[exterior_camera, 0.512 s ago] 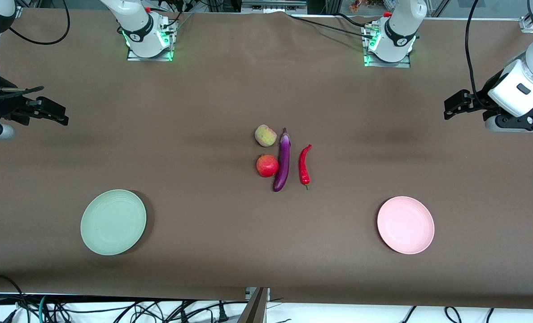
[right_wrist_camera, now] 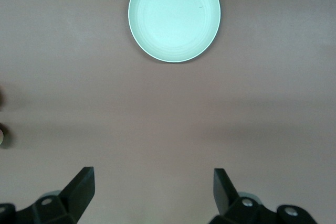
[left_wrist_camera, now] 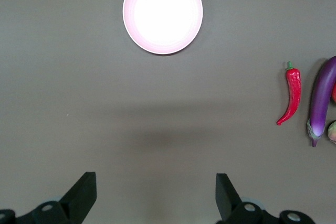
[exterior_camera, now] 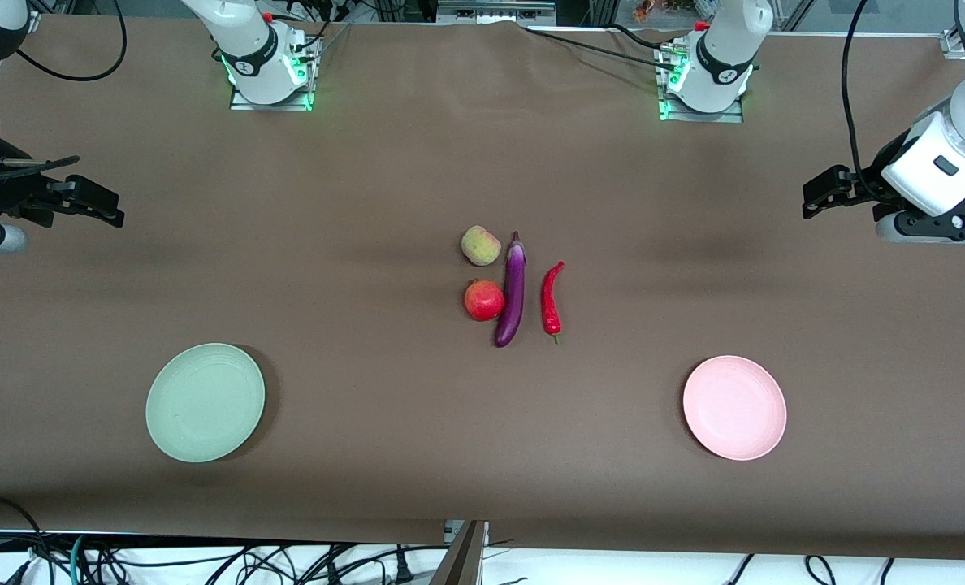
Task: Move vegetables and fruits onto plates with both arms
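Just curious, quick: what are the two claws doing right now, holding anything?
Left gripper: open, empty, over the table's left-arm end.
Right gripper: open, empty, over the table's right-arm end.

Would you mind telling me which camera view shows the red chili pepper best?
The left wrist view: the red chili pepper shows large and whole, from green stem to tip. The front view shows it whole but smaller, beside the eggplant. The right wrist view does not show it.

No legible text, labels or numbers
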{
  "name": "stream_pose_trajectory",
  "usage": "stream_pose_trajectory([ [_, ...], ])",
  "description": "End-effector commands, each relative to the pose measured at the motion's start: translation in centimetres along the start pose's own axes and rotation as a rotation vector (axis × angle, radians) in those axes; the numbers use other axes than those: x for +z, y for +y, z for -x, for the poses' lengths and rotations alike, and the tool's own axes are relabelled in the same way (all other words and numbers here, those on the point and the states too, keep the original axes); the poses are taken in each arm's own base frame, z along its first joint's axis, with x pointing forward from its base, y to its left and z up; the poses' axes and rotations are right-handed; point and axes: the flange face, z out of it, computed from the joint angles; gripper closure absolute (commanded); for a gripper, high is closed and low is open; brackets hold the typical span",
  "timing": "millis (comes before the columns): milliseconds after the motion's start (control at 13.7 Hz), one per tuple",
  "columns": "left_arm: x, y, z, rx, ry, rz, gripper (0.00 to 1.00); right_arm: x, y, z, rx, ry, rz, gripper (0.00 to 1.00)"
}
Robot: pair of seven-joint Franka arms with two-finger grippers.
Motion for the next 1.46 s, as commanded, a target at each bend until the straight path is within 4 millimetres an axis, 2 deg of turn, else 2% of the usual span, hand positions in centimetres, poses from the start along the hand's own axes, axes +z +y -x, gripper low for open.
stream_pose_trajectory([
  [0,-0.5,0.4,-0.2,0.02,-0.009,0.019,0.0,-0.4,0.1,0.0,-0.011,0.007,-0.014,0.0],
  [220,0.3,1.1,-0.6,0.03,-0.024,0.043,0.0,-0.2,0.0,-0.1,-0.007,0.004,-0.016,0.0],
  [293,1.6,2.1,-1.3,0.039,-0.046,0.062,0.0,0.1,-0.3,-0.3,-0.01,-0.002,-0.016,0.0],
  [439,5.6,5.9,-3.0,0.078,-0.114,0.12,0.0,2.2,-1.0,-1.3,-0.023,-0.038,-0.009,0.0],
  [659,11.3,12.3,-5.6,0.131,-0.095,0.113,0.0,3.1,-1.2,-1.6,-0.014,-0.057,-0.011,0.0],
  [732,13.8,14.5,-6.3,0.134,-0.106,0.108,0.0,3.3,-1.1,-1.5,-0.013,-0.066,-0.014,0.0],
  [878,18.2,19.9,-6.5,0.125,-0.099,0.087,0.0,3.3,-1.0,-1.7,-0.013,-0.06,-0.017,0.0],
  [1024,24.1,24.9,-6.4,0.119,-0.111,0.054,0.0,4.2,-1.0,-2.2,-0.022,-0.072,-0.023,0.0],
  [1098,26.3,26.7,-6.4,0.112,-0.09,0.032,0.0,4.6,-1.0,-2.4,-0.022,-0.076,-0.027,0.0],
  [1244,30.6,29.1,-6.6,0.052,-0.049,0.03,0.0,5.9,-1.6,-3.2,-0.015,-0.077,-0.029,0.0],
  [1390,33.4,30.7,-6.5,0.025,-0.021,0.041,0.0,7.1,-3.7,-4.3,-0.018,-0.051,-0.031,0.0],
])
